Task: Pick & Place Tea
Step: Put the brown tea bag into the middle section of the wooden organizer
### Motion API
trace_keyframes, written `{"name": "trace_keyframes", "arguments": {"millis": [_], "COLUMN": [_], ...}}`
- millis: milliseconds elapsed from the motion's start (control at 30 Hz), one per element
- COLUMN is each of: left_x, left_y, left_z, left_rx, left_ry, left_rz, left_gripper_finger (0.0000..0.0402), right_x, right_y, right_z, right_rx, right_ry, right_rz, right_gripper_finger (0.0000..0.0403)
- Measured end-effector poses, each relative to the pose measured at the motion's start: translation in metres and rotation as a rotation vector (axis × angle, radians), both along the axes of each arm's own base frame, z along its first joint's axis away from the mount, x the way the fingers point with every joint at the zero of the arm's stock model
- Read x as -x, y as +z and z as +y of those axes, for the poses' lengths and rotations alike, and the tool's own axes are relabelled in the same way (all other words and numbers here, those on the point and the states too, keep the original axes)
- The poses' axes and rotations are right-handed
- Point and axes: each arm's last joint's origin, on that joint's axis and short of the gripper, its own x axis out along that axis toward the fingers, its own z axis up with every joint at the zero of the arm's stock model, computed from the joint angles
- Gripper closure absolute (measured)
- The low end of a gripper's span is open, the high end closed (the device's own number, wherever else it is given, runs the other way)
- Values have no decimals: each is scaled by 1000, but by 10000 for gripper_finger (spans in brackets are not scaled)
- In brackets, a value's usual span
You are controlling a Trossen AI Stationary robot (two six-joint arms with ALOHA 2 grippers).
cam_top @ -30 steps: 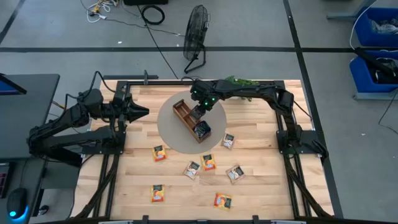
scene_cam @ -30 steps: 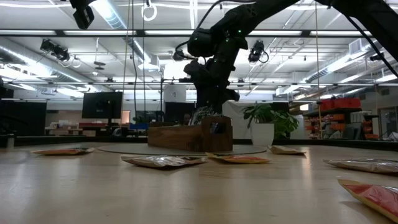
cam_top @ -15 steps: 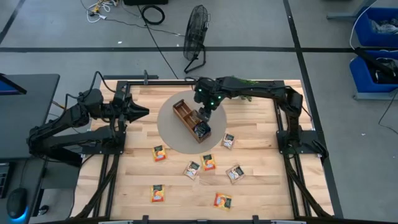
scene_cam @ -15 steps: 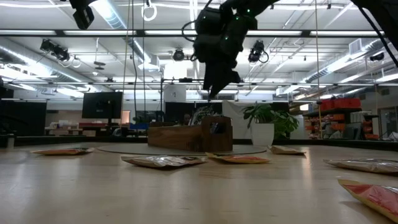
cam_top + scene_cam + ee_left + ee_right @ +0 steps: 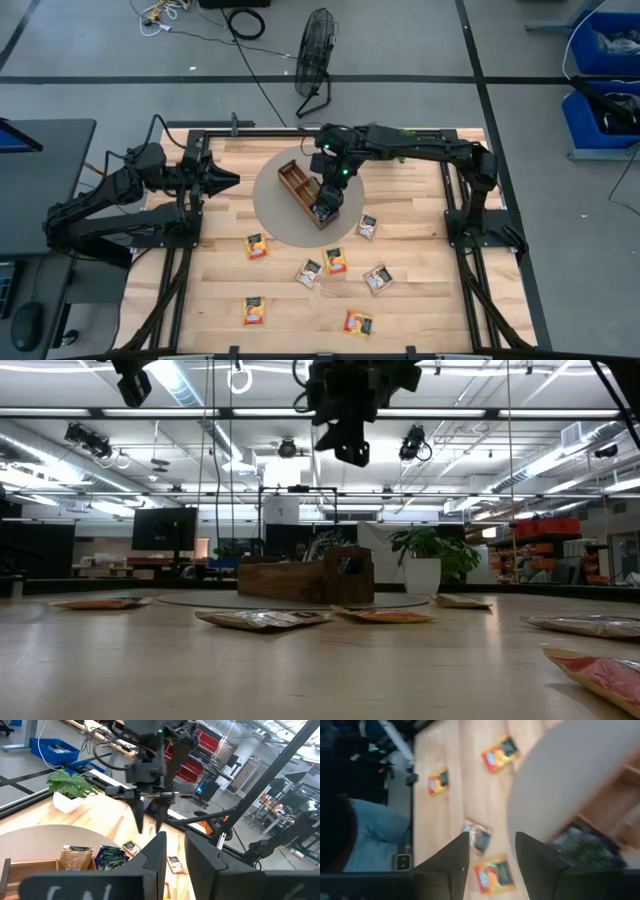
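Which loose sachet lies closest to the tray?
The pale sachet just right of the tray, beside the round mat's edge; all others lie farther down the table.

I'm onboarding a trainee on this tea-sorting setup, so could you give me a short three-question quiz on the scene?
1. True or false: the right hand, raised above the brown three-compartment wooden tray, grips a sachet.
2. How many small square tea sachets lie loose on the light wooden table, outside the tray? A) five B) seven C) ten
3. Fill in: the sachets in the tray's end compartment, below the right hand, are dark ____.

Key: 1. False; its fingers are apart and empty, while the left arm waits at the table's left edge. 2. B. 3. blue.
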Motion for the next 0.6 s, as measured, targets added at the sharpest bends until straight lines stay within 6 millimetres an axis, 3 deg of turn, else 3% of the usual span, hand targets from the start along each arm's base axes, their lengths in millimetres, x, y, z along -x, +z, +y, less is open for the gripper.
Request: {"name": "trace_keyframes", "arguments": {"millis": [133, 267, 433, 600], "left_x": [0, 0, 0, 0], "left_y": [0, 0, 0, 0], "left_z": [0, 0, 1, 1], "left_rx": [1, 0, 5, 5], "left_ry": [0, 6, 33, 49], "left_rz": [0, 0, 0, 0], "left_gripper_finger": [330, 330, 330, 330], "right_x": [-8, -10, 1, 13], "right_y": [11, 39, 63, 72], "right_z": [12, 26, 36, 38], "right_rx": [-35, 2, 167, 230], "right_ry": [12, -21, -131, -173], "right_rz": [-103, -263, -331, -316], "right_gripper_finger": [248, 259, 272, 277]}}
